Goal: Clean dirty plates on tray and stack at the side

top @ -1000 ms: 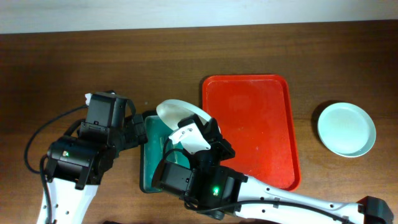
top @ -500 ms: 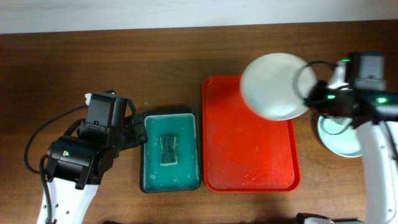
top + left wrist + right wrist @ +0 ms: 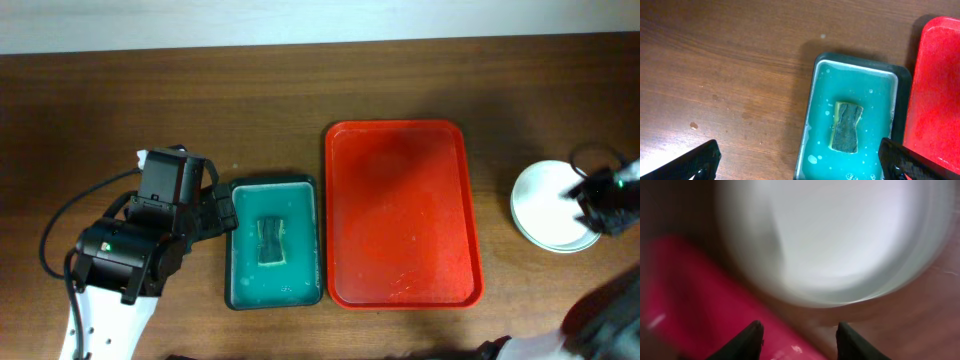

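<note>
The red tray [image 3: 400,215] lies bare at centre right, with no plate on it. White plates [image 3: 545,205] sit stacked on the table to its right. My right gripper [image 3: 603,198] is at the stack's right edge. In the blurred right wrist view it [image 3: 800,332] is open and empty, with the top plate [image 3: 840,235] just ahead and the tray [image 3: 685,295] to the left. My left gripper [image 3: 215,212] is beside the green basin [image 3: 312,190]. In the left wrist view it [image 3: 797,152] is wide open and empty over the basin's left rim [image 3: 810,100].
The basin holds teal soapy water and a sponge [image 3: 271,242], which also shows in the left wrist view [image 3: 846,126]. The red tray's edge [image 3: 935,100] borders the basin on the right. Brown wooden table [image 3: 120,100] lies all around.
My right arm carried a white plate from over the basin, across the tray, to the stack at the right and let it go. The left arm has not moved.
</note>
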### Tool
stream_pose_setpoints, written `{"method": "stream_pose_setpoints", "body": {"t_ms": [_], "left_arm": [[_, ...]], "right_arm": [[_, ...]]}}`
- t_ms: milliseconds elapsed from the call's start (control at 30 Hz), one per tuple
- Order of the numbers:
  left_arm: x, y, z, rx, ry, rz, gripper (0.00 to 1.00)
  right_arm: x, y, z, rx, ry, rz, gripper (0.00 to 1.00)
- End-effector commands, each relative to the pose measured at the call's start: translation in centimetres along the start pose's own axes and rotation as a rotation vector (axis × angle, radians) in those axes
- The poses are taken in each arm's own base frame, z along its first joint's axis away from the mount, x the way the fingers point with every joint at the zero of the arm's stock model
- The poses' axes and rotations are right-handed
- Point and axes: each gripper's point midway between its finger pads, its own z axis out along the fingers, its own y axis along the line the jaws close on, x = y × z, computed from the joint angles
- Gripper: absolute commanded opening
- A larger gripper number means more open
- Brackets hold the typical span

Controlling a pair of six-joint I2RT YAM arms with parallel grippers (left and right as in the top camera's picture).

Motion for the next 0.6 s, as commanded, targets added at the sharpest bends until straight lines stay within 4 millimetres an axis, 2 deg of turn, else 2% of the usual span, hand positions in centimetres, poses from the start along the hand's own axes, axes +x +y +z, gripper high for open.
{"method": "stream_pose_setpoints", "body": {"t_ms": [0,33,67,100,133,200,267,333,367,433,467,533,567], "left_arm": [[-0.4,0.4,-0.3,-0.014,-0.018,-0.006,0.99],[-0.4,0.4,-0.3,-0.013,-0.018,-0.006,1.0],[-0.4,0.4,-0.3,-0.013,-0.018,-0.006,1.0],[-0.4,0.4,-0.3,-0.014,-0.018,-0.006,0.99],[-0.4,0.4,-0.3,-0.014,-0.018,-0.006,1.0],[-0.4,0.4,-0.3,-0.013,-0.018,-0.006,0.99],[-0.4,0.4,-0.3,-0.013,-0.018,-0.006,1.0],[-0.4,0.4,-0.3,-0.013,-0.018,-0.006,0.99],[-0.4,0.4,-0.3,-0.013,-0.018,-0.006,0.99],[-0.4,0.4,-0.3,-0.013,-0.018,-0.006,0.99],[-0.4,0.4,-0.3,-0.013,-0.018,-0.006,1.0],[-0.4,0.4,-0.3,-0.014,-0.018,-0.006,0.99],[-0.4,0.4,-0.3,-0.013,-0.018,-0.006,1.0]], "right_arm": [[8.6,12.3,-9.9,-0.323,-0.196,-0.531,0.54],[14.1,15.2,-12.8,-0.405,-0.251,-0.784,0.63],[18.6,16.6,-14.8,-0.472,-0.273,-0.936,0.66],[22.0,16.9,-16.3,-0.517,-0.292,-1.052,0.73],[24.1,16.8,-17.3,-0.542,-0.313,-1.131,0.98],[27.5,16.2,-18.7,-0.613,-0.297,-1.236,0.98],[28.2,15.7,-18.5,-0.611,-0.269,-1.249,0.98],[26.8,15.7,-18.7,-0.562,-0.348,-1.232,0.98],[25.9,16.0,-19.6,-0.549,-0.448,-1.283,0.98],[25.6,16.5,-21.0,-0.562,-0.606,-1.432,0.98],[25.1,16.1,-21.0,-0.556,-0.69,-1.438,0.98],[24.7,13.7,-17.5,-0.524,-0.759,-1.413,0.98],[24.5,12.4,-14.5,-0.528,-0.805,-1.402,0.98]]}}
